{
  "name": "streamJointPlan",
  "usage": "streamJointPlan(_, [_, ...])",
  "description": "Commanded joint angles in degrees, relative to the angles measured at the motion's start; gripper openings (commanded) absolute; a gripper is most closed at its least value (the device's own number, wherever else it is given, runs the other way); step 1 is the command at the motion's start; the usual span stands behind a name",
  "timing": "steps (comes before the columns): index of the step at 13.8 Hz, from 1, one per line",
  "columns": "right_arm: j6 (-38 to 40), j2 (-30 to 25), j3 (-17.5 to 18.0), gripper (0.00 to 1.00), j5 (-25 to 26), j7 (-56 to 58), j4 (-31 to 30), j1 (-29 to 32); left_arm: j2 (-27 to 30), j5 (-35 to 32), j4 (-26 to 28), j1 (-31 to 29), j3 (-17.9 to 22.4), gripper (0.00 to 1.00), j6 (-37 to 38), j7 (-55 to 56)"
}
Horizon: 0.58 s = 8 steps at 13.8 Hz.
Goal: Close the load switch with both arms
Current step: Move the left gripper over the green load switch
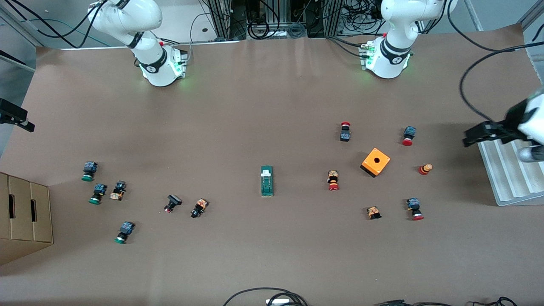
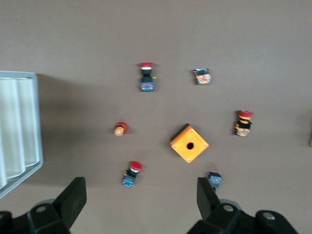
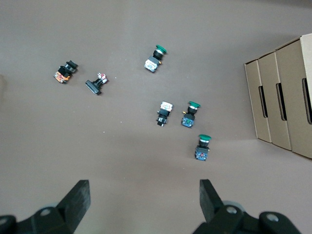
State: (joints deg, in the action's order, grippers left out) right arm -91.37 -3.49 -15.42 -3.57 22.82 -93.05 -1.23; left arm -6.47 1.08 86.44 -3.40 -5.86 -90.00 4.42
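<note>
Load switch (image 1: 267, 181), a narrow dark-green block with a white lever, lies untouched mid-table, well apart from the orange cube with a hole (image 1: 375, 162) toward the left arm's end.

Left gripper (image 2: 139, 202) spread wide, empty, high over the cube's cluster. Right gripper (image 3: 144, 202) likewise empty, over the green-capped buttons.

Advice: one arm braces the block, the other presses the lever.

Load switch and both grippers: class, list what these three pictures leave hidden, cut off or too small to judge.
- Load switch: front view only, too small to tell whether its white lever is open or closed; neither wrist view shows it clearly.
- Right gripper: the front view's left edge cuts off all but its fingertips; its wrist view crops the open fingers' bases.
- Left gripper: the front view's edge cuts off its arm.
</note>
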Motion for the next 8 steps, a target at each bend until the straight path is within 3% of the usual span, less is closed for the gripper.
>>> streamJointPlan(1, [-0.21, 0.41, -0.05, 1.0, 1.55, 0.73, 0.68, -0.08, -0.55, -0.65, -1.1, 2.08, -2.13, 1.0, 0.09, -0.2])
streamJointPlan(5, [-0.21, 0.41, -0.05, 1.0, 1.55, 0.73, 0.68, -0.08, -4.33, 0.06, -1.1, 2.78, -2.92, 1.0, 0.08, -0.29])
streamJointPlan(8, [-0.21, 0.41, -0.05, 1.0, 1.55, 0.73, 0.68, -0.17, -5.12, 0.85, -0.75, 2.87, -6.08, 1.0, 0.52, 0.5])
